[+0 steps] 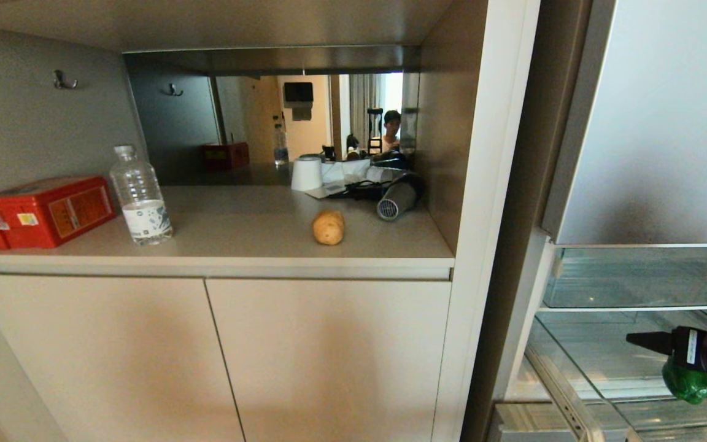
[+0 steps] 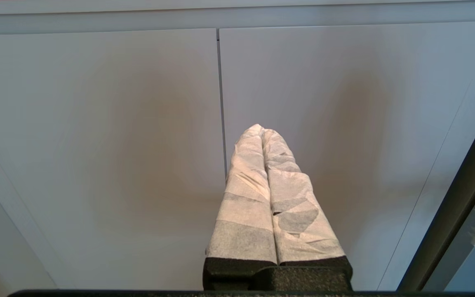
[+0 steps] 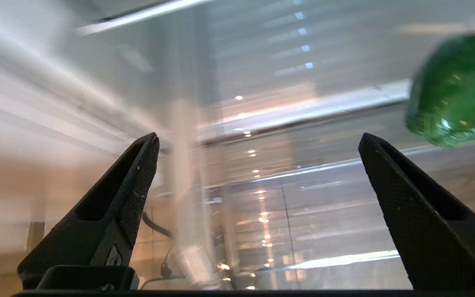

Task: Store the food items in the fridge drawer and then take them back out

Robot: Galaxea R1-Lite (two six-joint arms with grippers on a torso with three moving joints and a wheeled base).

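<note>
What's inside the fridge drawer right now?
The bell pepper shows in the fridge drawer, just under the open right gripper. The gripper's arm covers the drawer's right part. The potato is outside, on the counter.

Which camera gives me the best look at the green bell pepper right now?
The right wrist view: the green bell pepper shows large, off to one side of the open right gripper, though blurred. The head view shows only part of it below the gripper. The left wrist view shows none.

A potato (image 1: 328, 227) lay on the counter (image 1: 255, 236) (bottle (image 1: 140, 196) and red box (image 1: 43, 210) well left); the right gripper (image 1: 639, 341) hovered just above the green pepper (image 1: 689, 382).
</note>
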